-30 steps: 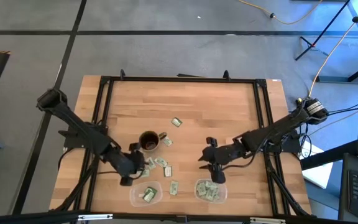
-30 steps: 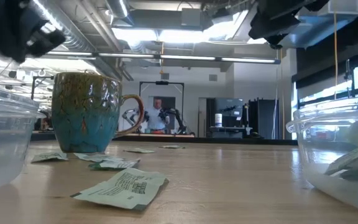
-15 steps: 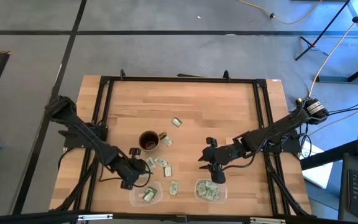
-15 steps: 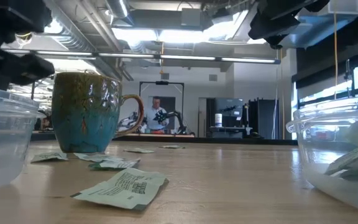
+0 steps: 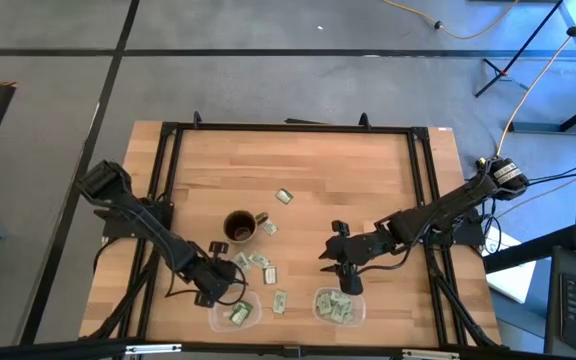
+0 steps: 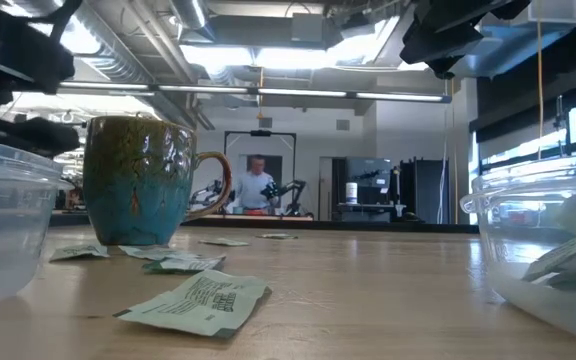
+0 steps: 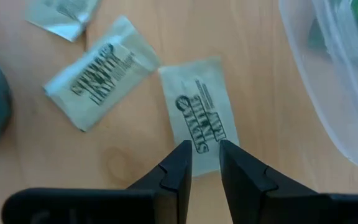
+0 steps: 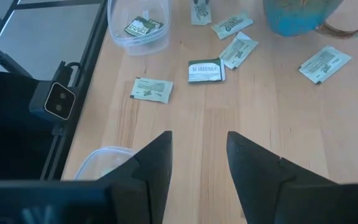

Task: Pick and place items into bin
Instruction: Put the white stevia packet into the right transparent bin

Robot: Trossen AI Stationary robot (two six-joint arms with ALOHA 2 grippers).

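We see the left gripper [image 7: 202, 163] low over the desk [image 5: 368, 180], fingers a narrow gap apart w/ nothing between them, tips just above a pale green-and-white packet [image 7: 199, 121]. Its dark print is a two-line logo; we can't read the letters for sure. A second packet [image 7: 101, 71] lies tilted just beside it w/ similar print, also not legible. A third, crumpled one [image 7: 64, 15] sits farther on. The clear wall of the left bin [image 7: 334, 81] curves in at one side, near the first packet.

From above, the left gripper [image 5: 211, 288] sits at the near-left of the desk, touching or just beside the left bin [image 5: 235, 311], which holds packets. More packets are scattered btw. that bin and the brown mug [image 5: 240, 227], plus one apart toward mid-desk [image 5: 284, 196].

The right gripper [image 5: 349, 281] hangs above the right bin [image 5: 337, 306], fingers partly open and empty; that bin has several packets inside. In its wrist view one packet [image 8: 206, 70] shows print including "GRA", rest unclear.

Desk is light wood planks in a black metal frame. Floor is grey concrete w/ dark lines; a yellow cable [image 5: 438, 22] runs across it. At desk level the mug [image 6: 148, 180] looks teal below, mottled olive above; a printed packet [image 6: 198, 302] lies in front. Behind: ceiling strip lights, glass walls, a person [image 6: 258, 188] far off.
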